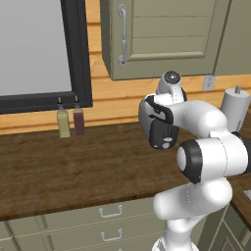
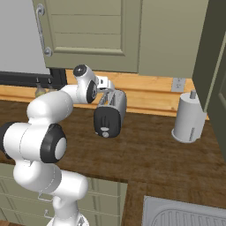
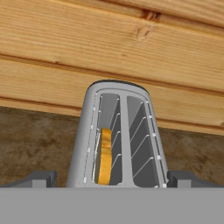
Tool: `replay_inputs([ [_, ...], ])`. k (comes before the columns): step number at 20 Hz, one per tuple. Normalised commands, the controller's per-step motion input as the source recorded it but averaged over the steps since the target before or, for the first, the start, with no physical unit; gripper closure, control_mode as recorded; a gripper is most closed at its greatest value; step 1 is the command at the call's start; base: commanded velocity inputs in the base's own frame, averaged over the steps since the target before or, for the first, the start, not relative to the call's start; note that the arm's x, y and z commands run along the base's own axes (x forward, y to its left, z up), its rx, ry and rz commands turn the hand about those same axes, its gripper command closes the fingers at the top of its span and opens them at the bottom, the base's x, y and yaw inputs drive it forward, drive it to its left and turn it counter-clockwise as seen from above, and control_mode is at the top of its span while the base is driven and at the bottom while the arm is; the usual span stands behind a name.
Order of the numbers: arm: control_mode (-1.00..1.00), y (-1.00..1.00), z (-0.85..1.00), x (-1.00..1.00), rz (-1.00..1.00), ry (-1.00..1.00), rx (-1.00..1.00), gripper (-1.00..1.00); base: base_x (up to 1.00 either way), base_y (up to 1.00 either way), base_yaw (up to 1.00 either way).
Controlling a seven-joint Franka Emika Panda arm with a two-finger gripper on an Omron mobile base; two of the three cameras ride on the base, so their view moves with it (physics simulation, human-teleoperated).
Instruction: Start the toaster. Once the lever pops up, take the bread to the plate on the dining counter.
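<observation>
The silver-grey toaster [image 2: 112,106] stands on the wood counter near the wall, its black end panel with the round knob facing the base cameras [image 1: 161,133]. In the hand view I look down into the two slots of the toaster [image 3: 127,135]. The tan bread [image 3: 104,155] sits upright in the left slot. My gripper [image 3: 113,179] hovers just above the toaster top [image 2: 108,91], open, with a fingertip [image 3: 41,178] on either side of the toaster body and nothing between them. The plate and the dining counter are out of view.
A pale grey upright cylinder [image 2: 190,117] stands to the right of the toaster. Two bottles [image 1: 63,122] [image 1: 78,120] stand at the wall on the left, under a dark-framed window. A sink [image 2: 185,214] lies at the near right. Wall cabinets hang overhead.
</observation>
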Motion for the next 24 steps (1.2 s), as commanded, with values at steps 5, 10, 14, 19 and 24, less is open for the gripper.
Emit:
replay_inputs([
  [5, -1.00, 0.00, 0.00, 0.00, 0.00, 0.00, 0.00, -1.00, 0.00, 0.00, 0.00],
  [10, -1.00, 0.00, 0.00, 0.00, 0.00, 0.00, 0.00, -1.00, 0.00, 0.00, 0.00],
  [14, -1.00, 0.00, 0.00, 0.00, 0.00, 0.00, 0.00, -1.00, 0.00, 0.00, 0.00],
  [19, -1.00, 0.00, 0.00, 0.00, 0.00, 0.00, 0.00, -1.00, 0.00, 0.00, 0.00],
  [24, -1.00, 0.00, 0.00, 0.00, 0.00, 0.00, 0.00, -1.00, 0.00, 0.00, 0.00],
])
